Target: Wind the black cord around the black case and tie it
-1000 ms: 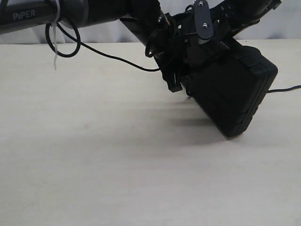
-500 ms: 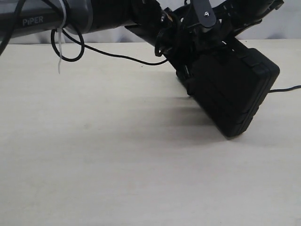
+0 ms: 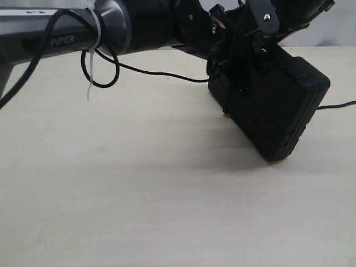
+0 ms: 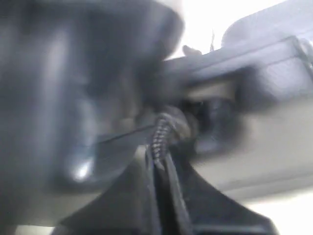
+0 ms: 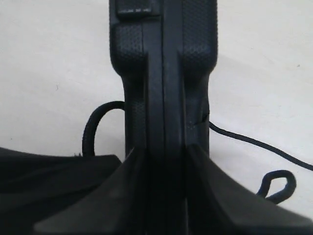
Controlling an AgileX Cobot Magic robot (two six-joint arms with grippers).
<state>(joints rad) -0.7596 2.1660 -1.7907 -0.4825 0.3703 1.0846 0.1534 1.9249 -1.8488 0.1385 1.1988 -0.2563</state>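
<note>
The black case (image 3: 272, 111) sits toward the 2 o'clock part of the tabletop (image 3: 111, 194). It is tipped up rather than lying flat. Only its lower corner, at about 5 o'clock on the case, touches the surface, and its upper end leans away toward 11 o'clock, up among the two arms.

The right hand (image 5: 164, 154) comes down on the case from above and grips it. In its own wrist view the case stands edge-on, with the fingers close together at the middle of its narrow edge and the seam between the two shells running straight up the middle.

The left arm (image 3: 67, 36), with pale lettering on its grey sleeve, reaches in from 9 o'clock and crosses to the upper end of the case. The left hand (image 4: 157, 164) is closed down narrow. Its wrist view is badly blurred, but a short braided stretch of the black cord (image 4: 159, 136) shows pinched right at the meeting fingertips, close against the edge of the case.

More of the cord shows around the case. One thin run leaves its side and trails across the tabletop toward 3 o'clock. A small closed loop lies on the surface near that run, and a curved bight sticks out on the opposite side of the case. I cannot tell how many turns, if any, lie around the case.
</note>
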